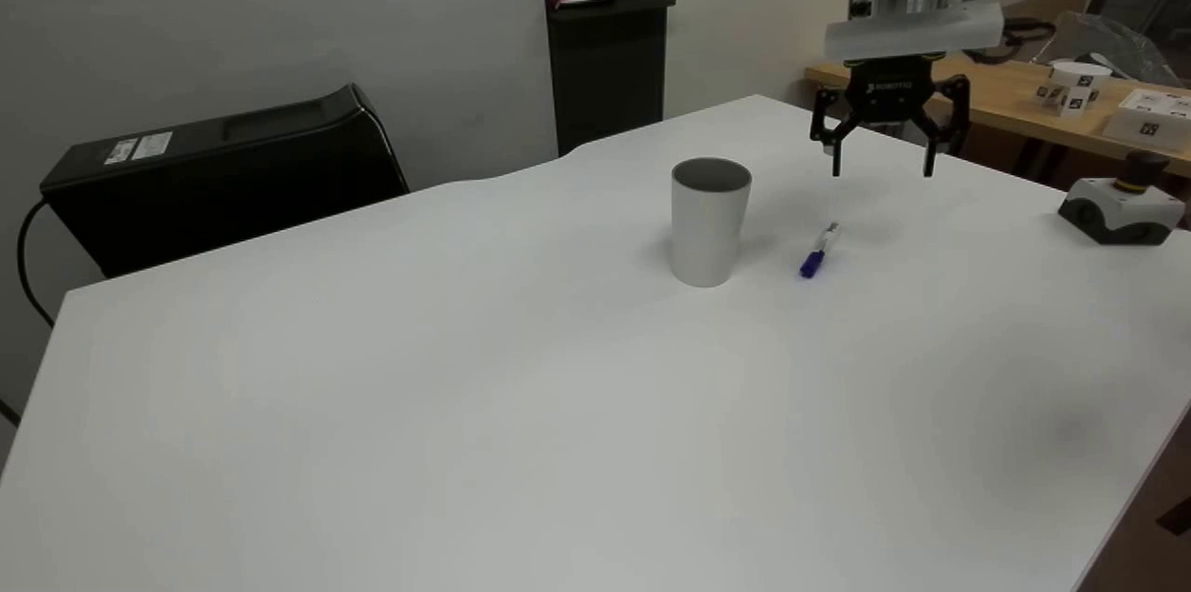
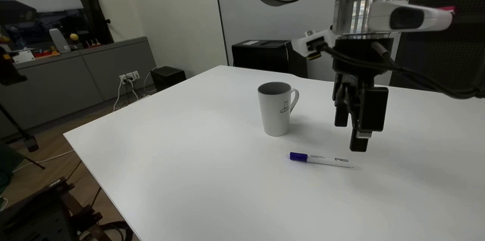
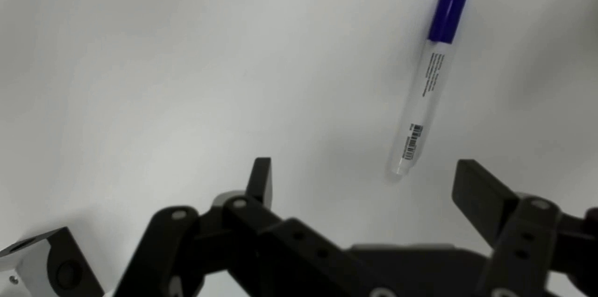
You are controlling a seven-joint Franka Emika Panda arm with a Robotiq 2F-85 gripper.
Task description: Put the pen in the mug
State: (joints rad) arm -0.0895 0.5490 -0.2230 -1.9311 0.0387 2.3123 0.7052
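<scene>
The pen lies flat on the white table, with a blue cap and a whitish body; it shows in both exterior views (image 1: 813,263) (image 2: 322,159) and in the wrist view (image 3: 427,87). The mug (image 1: 707,234) is a light grey cup standing upright beside the pen. Its handle and a small dark print show in an exterior view (image 2: 274,118); it is out of the wrist view. My gripper (image 1: 882,173) is open and empty, pointing down above the table near the pen's white end. In the wrist view the pen's white end lies ahead of the gap between the fingertips (image 3: 364,166).
A white and black box with a dark knob (image 1: 1121,206) stands at the table's edge; part of it shows in the wrist view (image 3: 51,264). A black case (image 1: 223,173) stands behind the white table (image 1: 447,406). A cable (image 2: 416,76) hangs from the wrist.
</scene>
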